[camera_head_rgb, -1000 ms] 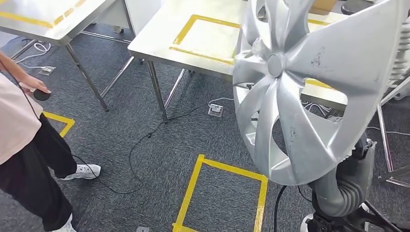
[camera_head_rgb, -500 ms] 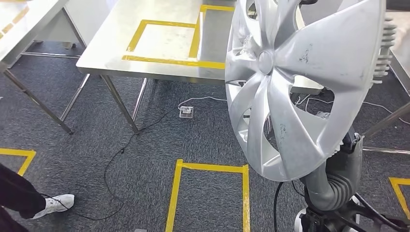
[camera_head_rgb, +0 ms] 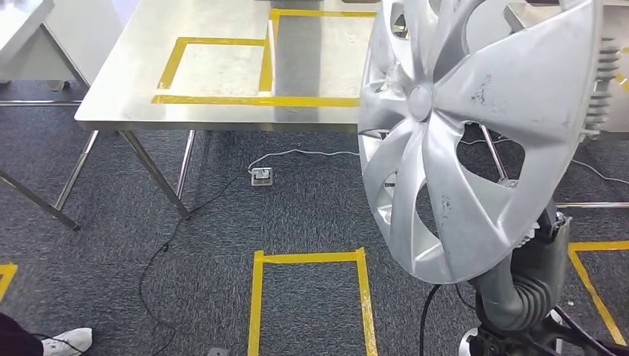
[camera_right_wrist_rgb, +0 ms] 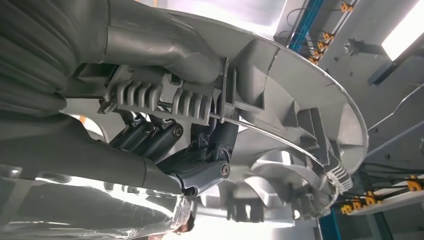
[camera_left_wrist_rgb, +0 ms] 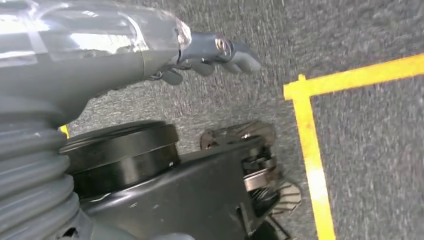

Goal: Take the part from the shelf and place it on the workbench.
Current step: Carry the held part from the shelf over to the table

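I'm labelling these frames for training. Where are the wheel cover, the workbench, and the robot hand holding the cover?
wheel cover (camera_head_rgb: 420,102): head view, on its centre hub.
workbench (camera_head_rgb: 133,96): head view, bare steel top.
right robot hand (camera_right_wrist_rgb: 200,150): right wrist view, dark fingers gripping the cover's rim.

My right arm (camera_head_rgb: 523,285) wears a grey ribbed bellows sleeve under a smooth grey cover. Behind my left hand (camera_left_wrist_rgb: 215,55) fingers sits a glossy silver-grey shell, then ribbed grey bellows. My right hand (camera_right_wrist_rgb: 200,150) has dark, tube-like fingers (camera_right_wrist_rgb: 150,137) with a round pivot screw just beside them.
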Robot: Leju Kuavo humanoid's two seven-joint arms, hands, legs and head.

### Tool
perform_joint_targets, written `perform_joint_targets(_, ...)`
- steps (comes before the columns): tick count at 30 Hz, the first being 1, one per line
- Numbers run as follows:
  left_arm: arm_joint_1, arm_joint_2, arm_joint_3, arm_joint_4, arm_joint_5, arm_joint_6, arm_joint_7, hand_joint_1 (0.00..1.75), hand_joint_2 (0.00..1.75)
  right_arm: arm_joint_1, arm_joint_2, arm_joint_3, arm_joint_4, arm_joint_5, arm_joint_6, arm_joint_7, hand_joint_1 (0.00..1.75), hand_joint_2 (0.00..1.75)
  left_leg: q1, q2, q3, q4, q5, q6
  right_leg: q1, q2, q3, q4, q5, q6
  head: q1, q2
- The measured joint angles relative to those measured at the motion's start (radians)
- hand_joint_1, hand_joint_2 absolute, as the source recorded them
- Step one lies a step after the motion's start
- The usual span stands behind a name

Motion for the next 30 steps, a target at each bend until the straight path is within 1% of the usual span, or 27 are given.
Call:
perform_joint_targets(1,-0.002,-0.001,0.000,0.000,0.000,0.000,0.000,0.00,1.75,0.000,0.000,0.000,0.000,0.000,0.000,0.000,1.75,1.75,0.000,-0.002,-0.001,-0.002,0.000,-0.005,0.003,-0.002,0.005,-0.006,-0.007,-0.005,0.000,0.000)
perform_joint_targets(3,-0.002,-0.003,0.000,0.000,0.000,0.000,0.000,0.00,1.75,0.001,0.000,0.000,0.000,0.000,0.000,0.000,1.75,1.75,0.002,-0.011,0.001,-0.004,-0.001,-0.017,0.003,-0.011,0.009,-0.018,-0.009,-0.015,0.003,0.000)
perform_joint_targets(4,-0.002,-0.003,0.000,0.000,0.000,0.000,0.000,0.00,1.75,0.001,0.000,-0.001,0.000,0.000,0.000,0.000,1.75,1.75,0.001,-0.017,0.001,-0.004,-0.001,-0.019,0.003,-0.014,0.014,-0.025,-0.009,-0.015,0.001,0.000)
perform_joint_targets(5,-0.002,-0.003,0.000,0.000,0.000,0.000,0.000,0.00,1.75,0.001,0.000,-0.001,0.000,0.000,0.000,-0.001,1.75,1.75,0.000,-0.022,0.003,-0.003,0.002,-0.011,0.002,-0.017,0.020,-0.031,-0.008,-0.014,-0.002,0.000)
perform_joint_targets(7,-0.002,-0.002,0.000,0.000,0.000,0.000,0.000,0.00,1.75,0.000,0.000,-0.001,0.000,-0.001,0.000,-0.001,1.75,1.75,-0.004,-0.030,0.010,-0.010,0.007,0.023,0.002,-0.019,0.025,-0.033,-0.010,-0.008,-0.011,0.000)
perform_joint_targets(8,-0.002,-0.001,0.000,0.000,0.000,0.000,0.000,0.00,1.75,0.001,0.000,-0.001,0.000,-0.001,0.000,-0.001,1.75,1.75,-0.005,-0.031,0.015,-0.016,0.007,0.036,0.003,-0.020,0.026,-0.032,-0.011,-0.008,-0.014,0.000)
perform_joint_targets(9,-0.002,-0.001,0.000,0.000,0.000,0.000,0.000,0.00,1.75,0.000,0.000,-0.002,0.000,-0.001,0.000,-0.001,1.75,1.75,-0.005,-0.032,0.018,-0.021,0.006,0.040,0.003,-0.021,0.026,-0.031,-0.013,-0.010,-0.016,0.000)
perform_joint_targets(10,-0.002,0.000,0.000,0.000,0.000,0.000,0.000,0.00,1.75,0.001,0.000,-0.002,0.000,-0.001,0.000,-0.001,1.75,1.75,-0.005,-0.032,0.019,-0.023,0.005,0.038,0.003,-0.021,0.026,-0.030,-0.014,-0.012,-0.018,0.000)
perform_joint_targets(11,-0.002,0.000,0.000,0.000,0.000,0.000,0.000,0.00,1.75,0.001,0.000,-0.003,0.000,-0.002,0.000,-0.001,1.75,1.75,-0.005,-0.032,0.020,-0.026,0.006,0.032,0.004,-0.022,0.026,-0.029,-0.015,-0.013,-0.019,0.000)
perform_joint_targets(14,-0.001,0.000,0.000,0.000,0.000,0.000,0.000,0.00,1.75,0.000,0.000,-0.005,0.000,-0.002,0.000,-0.001,1.75,1.75,-0.003,-0.033,0.024,-0.033,0.007,0.002,0.004,-0.022,0.026,-0.028,-0.016,-0.015,-0.021,0.000)
perform_joint_targets(15,-0.001,0.000,0.000,0.000,0.000,0.000,0.000,0.00,1.75,0.000,0.001,-0.005,0.000,-0.002,0.000,-0.001,1.75,1.75,-0.003,-0.032,0.025,-0.035,0.007,-0.006,0.004,-0.022,0.026,-0.027,-0.016,-0.015,-0.022,0.000)
perform_joint_targets(16,-0.001,0.000,0.000,0.000,0.000,0.000,0.000,0.00,1.75,0.000,0.000,-0.005,0.000,-0.002,0.000,-0.001,1.75,1.75,-0.003,-0.032,0.026,-0.036,0.007,-0.009,0.003,-0.022,0.026,-0.027,-0.017,-0.016,-0.022,0.000)
perform_joint_targets(20,-0.001,0.000,0.000,0.000,0.000,0.000,0.000,0.00,1.75,0.000,0.000,-0.006,0.000,-0.005,0.001,-0.002,1.75,1.75,-0.005,-0.032,0.026,-0.036,0.007,-0.013,0.002,-0.022,0.026,-0.027,-0.016,-0.015,-0.020,0.000)
perform_joint_targets(30,-0.001,0.000,0.000,0.000,0.000,0.000,0.005,0.00,1.75,0.000,0.000,-0.007,0.001,-0.018,0.019,-0.006,1.75,1.75,-0.013,-0.031,0.026,-0.036,0.007,-0.012,-0.006,-0.022,0.028,-0.030,-0.015,-0.013,-0.018,0.000)
